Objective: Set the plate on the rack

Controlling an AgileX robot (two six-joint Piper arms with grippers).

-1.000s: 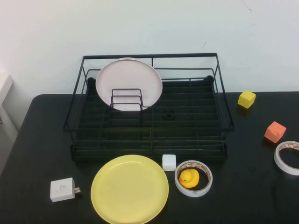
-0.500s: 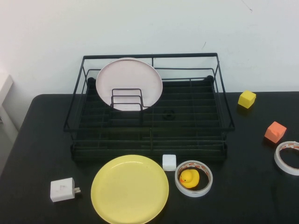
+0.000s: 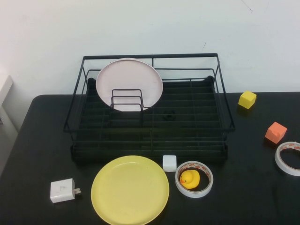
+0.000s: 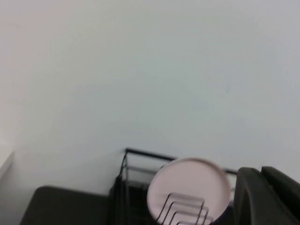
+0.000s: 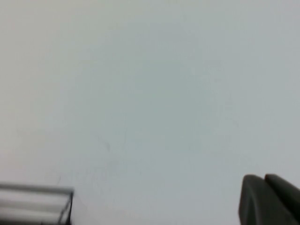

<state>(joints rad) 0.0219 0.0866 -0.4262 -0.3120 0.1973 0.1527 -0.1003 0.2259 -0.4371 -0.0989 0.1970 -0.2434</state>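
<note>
since nothing has shifted over the last second, the task has not begun: the yellow plate [image 3: 130, 190] lies flat on the table [image 3: 42, 140] just in front of the rack [image 3: 151, 105]. left gripper [image 4: 269, 197] and right gripper [image 5: 269, 199] are both closed, empty, raised and aimed at the wall behind the rack. a pink plate [image 3: 129, 84] already stands in the rack's dividers. beside the rack's front sit a white cube [image 3: 169, 162] and a tape roll [image 3: 194, 179] ringing a duck [image 3: 189, 178]; a charger [image 3: 62, 190] lies further left of them
</note>
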